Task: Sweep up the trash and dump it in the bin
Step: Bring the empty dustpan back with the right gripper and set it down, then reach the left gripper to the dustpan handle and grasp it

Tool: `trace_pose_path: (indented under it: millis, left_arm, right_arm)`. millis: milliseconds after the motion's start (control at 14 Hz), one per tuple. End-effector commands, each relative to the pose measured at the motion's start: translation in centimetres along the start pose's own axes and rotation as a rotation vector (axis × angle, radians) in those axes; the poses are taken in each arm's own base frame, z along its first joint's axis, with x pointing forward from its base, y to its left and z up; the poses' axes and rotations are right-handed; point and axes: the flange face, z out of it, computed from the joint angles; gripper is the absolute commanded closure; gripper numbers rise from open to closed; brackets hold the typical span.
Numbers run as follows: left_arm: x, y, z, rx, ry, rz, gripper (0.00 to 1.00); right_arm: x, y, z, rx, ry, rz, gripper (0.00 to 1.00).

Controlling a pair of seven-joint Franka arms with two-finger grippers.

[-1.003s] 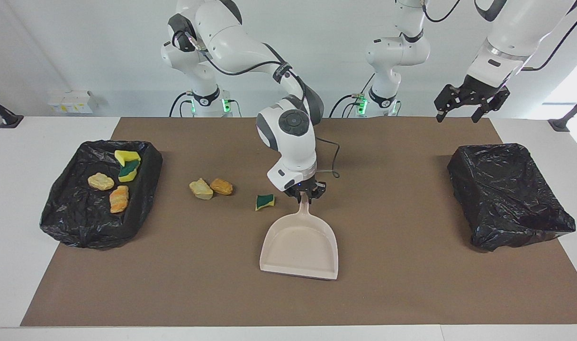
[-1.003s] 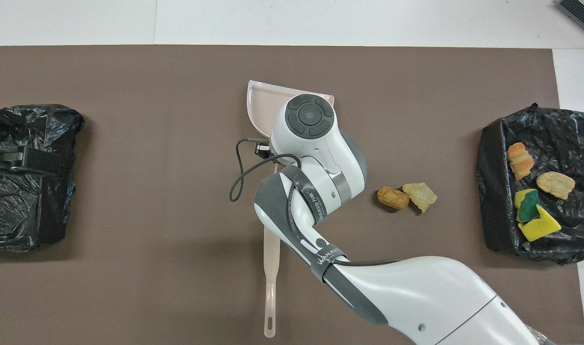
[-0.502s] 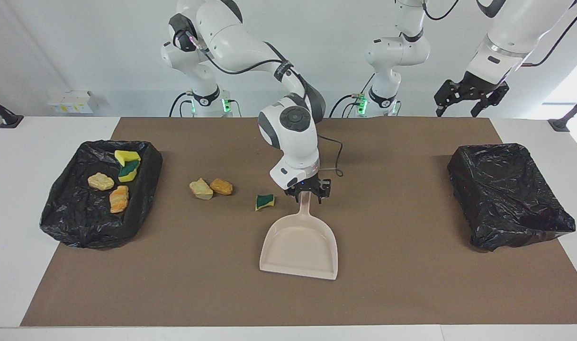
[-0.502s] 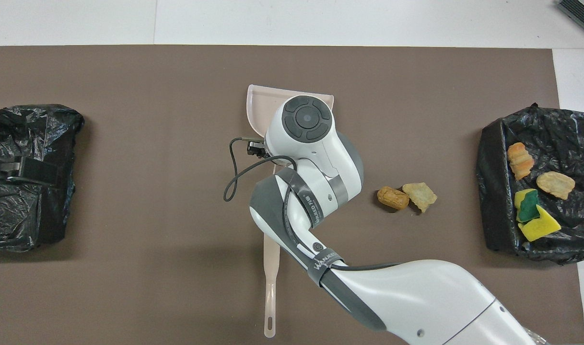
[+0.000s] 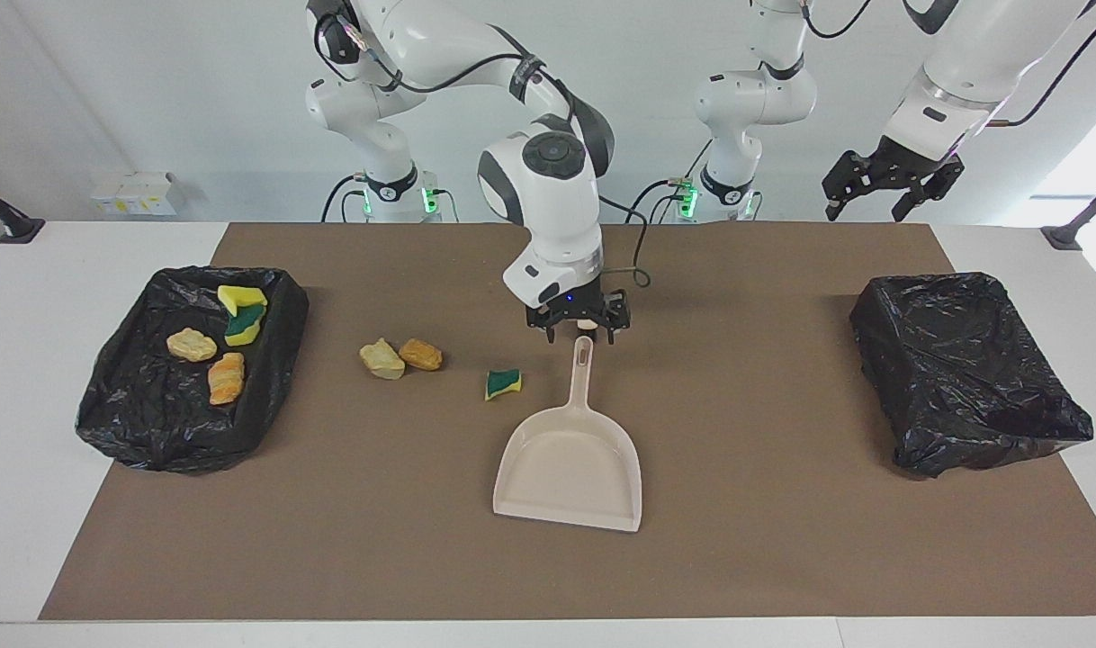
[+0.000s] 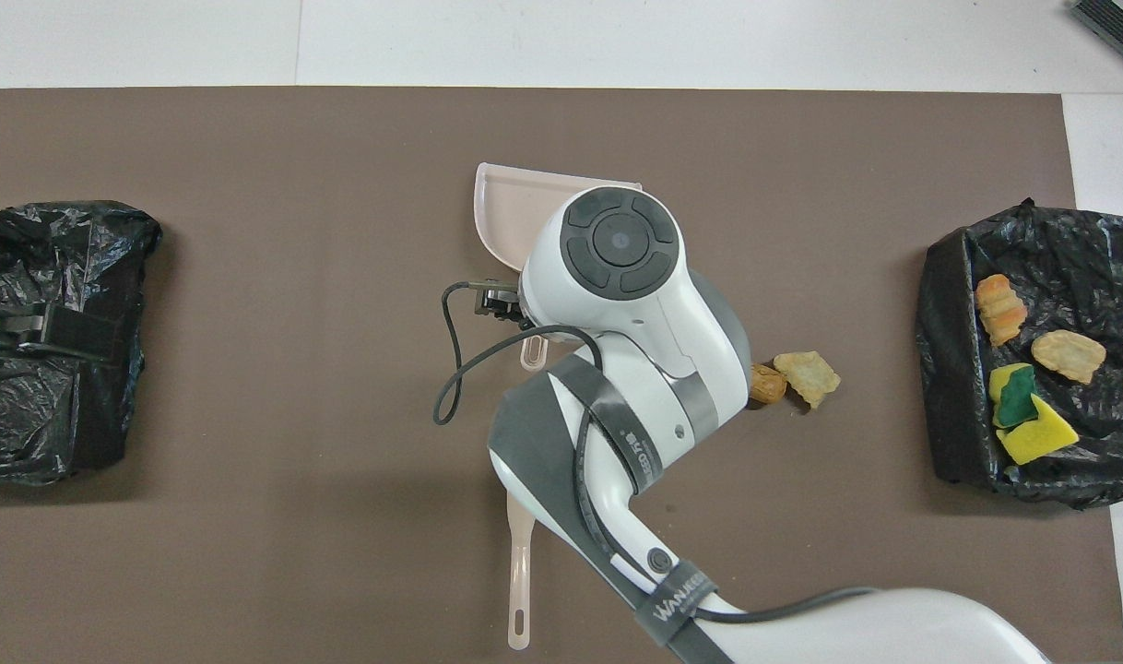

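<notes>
At the right arm's end of the table, in the facing view, you're looking at a bin (image 5: 193, 369) lined w/ black plastic, already holding four scraps: a yellow sponge piece (image 5: 241, 296), a yellow-green sponge (image 5: 244, 325), a tan lump (image 5: 191, 345) and an orange lump (image 5: 226, 378). So roughly half the trash is sitting dumped, by my read.

Moving toward the middle, three pieces are lying loose on the brown mat (image 5: 332, 540): a tan lump (image 5: 382, 359) touching an orange-brown one (image 5: 420, 355), then a green-yellow sponge scrap (image 5: 503, 384) just beside the dustpan (image 5: 570, 468). Those are what's left to sweep and tip.

The dustpan is lying flat and empty on the mat, handle pointing toward the robots. The right gripper (image 5: 578, 331) is hovering just over the handle's tip w/ fingers apart, gripping nothing. In the overhead view a beige brush handle (image 6: 519, 581) is showing nearer the robots, partly hidden under the arm.

At the left arm's end, a second black-lined bin (image 5: 966, 373) is sitting w/ no scraps visible. The left gripper (image 5: 890, 184) is waiting high over that end, fingers spread, holding nothing.
</notes>
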Motion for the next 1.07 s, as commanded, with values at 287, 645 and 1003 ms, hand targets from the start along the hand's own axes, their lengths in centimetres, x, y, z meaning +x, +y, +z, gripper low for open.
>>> trace_pose_path:
  millis: [287,645,1003]
  left_arm:
    - [3.1,6.4,2.1,-0.018,0.122,0.108,0.0]
    - [5.8,13.1,5.9,-0.05,0.157,0.089,0.0]
    - [7.7,18.5,10.0,-0.074,0.165,0.076,0.0]
  right_arm:
    - [-8.8,1.4,-0.5,-0.047,-0.041,-0.036,0.0]
    - [-15.8,2.2,2.0,-0.016,0.006,-0.056,0.0]
    - [-23.2,-0.1,7.6,-0.041,0.018,-0.052,0.0]
